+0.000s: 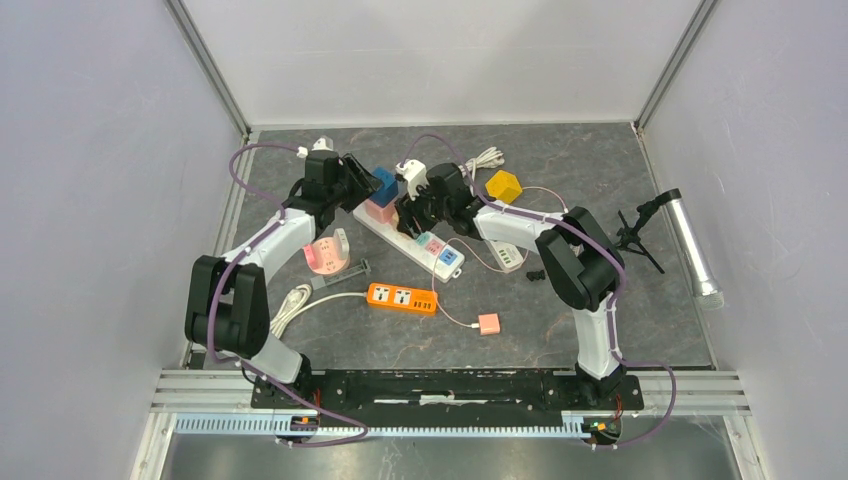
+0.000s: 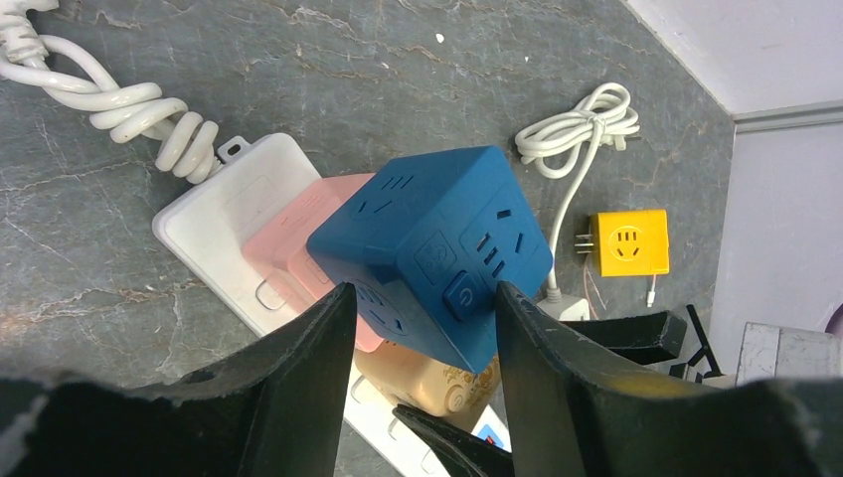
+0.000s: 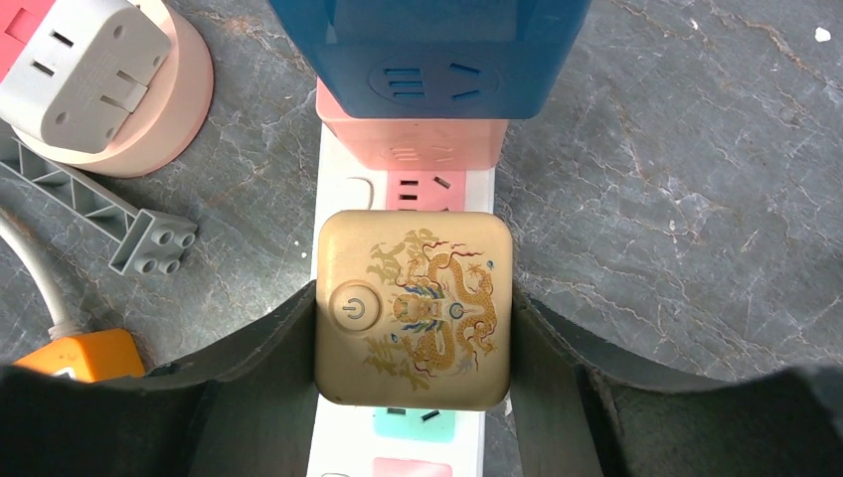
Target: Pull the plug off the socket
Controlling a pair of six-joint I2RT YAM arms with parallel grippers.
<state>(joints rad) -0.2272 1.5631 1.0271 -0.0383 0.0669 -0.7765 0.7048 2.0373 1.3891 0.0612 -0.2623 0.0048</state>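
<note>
**Both grippers clamp plugs on one white power strip, far centre of the desk.**

The left gripper (image 2: 422, 298) is narrowed onto the blue cube plug (image 2: 427, 248), a finger against each side. The cube sits tilted over the pink adapter (image 3: 408, 144) on the power strip (image 2: 214, 214). The right gripper (image 3: 413, 298) grips the gold plug (image 3: 413, 308), seated on the strip with its dragon face up. From the gold plug, the pink adapter lies just at 12 o'clock in the right wrist view. The strip runs from 10 to 4 o'clock across the desk (image 1: 560, 320) in the top view. An orange strip (image 1: 401, 298) lies apart at its 6 o'clock.
</note>
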